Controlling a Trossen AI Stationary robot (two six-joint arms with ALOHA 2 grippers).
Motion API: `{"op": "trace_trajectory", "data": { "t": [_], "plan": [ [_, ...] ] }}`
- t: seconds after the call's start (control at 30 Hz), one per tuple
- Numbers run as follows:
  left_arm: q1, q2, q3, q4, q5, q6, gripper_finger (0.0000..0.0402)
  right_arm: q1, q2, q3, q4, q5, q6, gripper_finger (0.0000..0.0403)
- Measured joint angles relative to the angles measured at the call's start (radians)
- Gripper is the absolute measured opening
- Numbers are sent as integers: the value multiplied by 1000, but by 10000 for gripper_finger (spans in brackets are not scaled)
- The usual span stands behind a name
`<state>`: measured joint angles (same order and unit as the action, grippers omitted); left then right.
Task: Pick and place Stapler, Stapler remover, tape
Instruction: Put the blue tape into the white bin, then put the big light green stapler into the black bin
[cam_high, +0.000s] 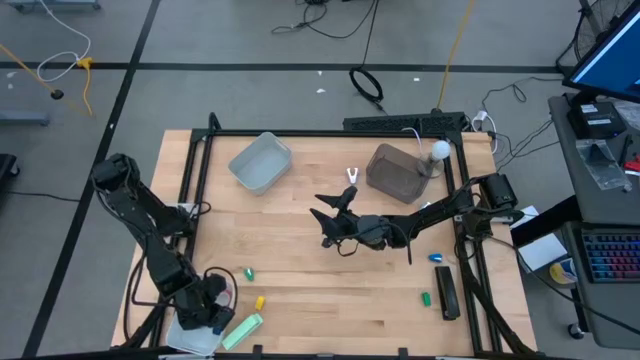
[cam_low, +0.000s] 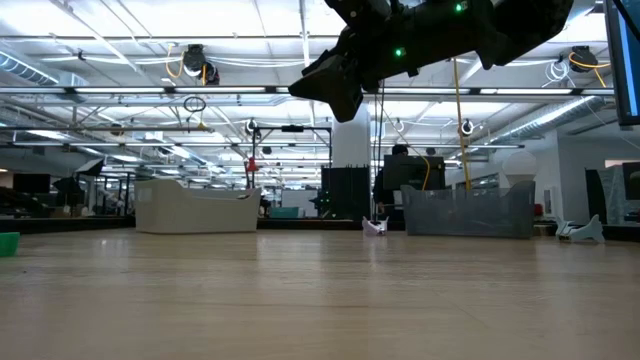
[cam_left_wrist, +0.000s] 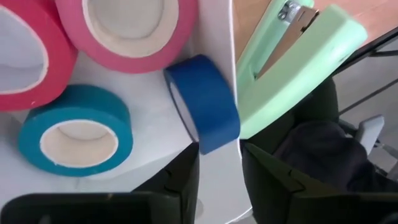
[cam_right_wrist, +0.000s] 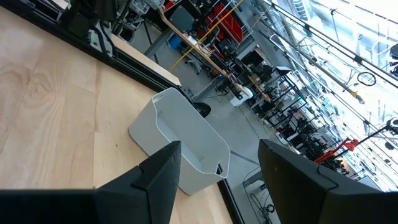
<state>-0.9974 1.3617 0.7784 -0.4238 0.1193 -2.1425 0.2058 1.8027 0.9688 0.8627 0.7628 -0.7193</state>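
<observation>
Item, blue tape roll (cam_left_wrist: 204, 102): standing on edge in the white tray (cam_left_wrist: 214, 34) beside the green stapler (cam_left_wrist: 292, 68), I am spreading my left hand (cam_left_wrist: 219, 163) slightly around it and should lift straight clear.

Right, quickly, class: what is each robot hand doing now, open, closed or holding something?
Left hand: at the blue tape roll; part open, not holding it.
Right hand: open, holding nothing.
</observation>
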Motion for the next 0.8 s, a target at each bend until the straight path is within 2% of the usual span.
{"op": "trace_trajectory", "data": {
  "t": [0.23,0.33,0.4,0.53,0.7,0.8],
  "plan": [
    [0,-22,0,5,115,-15,144,5,0,0,0,0,0,208],
    [2,-63,0,2,114,-40,143,8,0,0,0,0,0,208],
    [2,-95,0,1,61,-41,139,12,0,0,0,0,0,208],
    [5,-156,0,5,-113,8,127,12,0,0,0,0,-1,208],
    [39,-187,0,13,-302,190,110,14,0,0,0,74,-30,208],
    [84,-182,0,3,-333,318,100,19,0,0,-8,134,-36,208]
  ]
}}
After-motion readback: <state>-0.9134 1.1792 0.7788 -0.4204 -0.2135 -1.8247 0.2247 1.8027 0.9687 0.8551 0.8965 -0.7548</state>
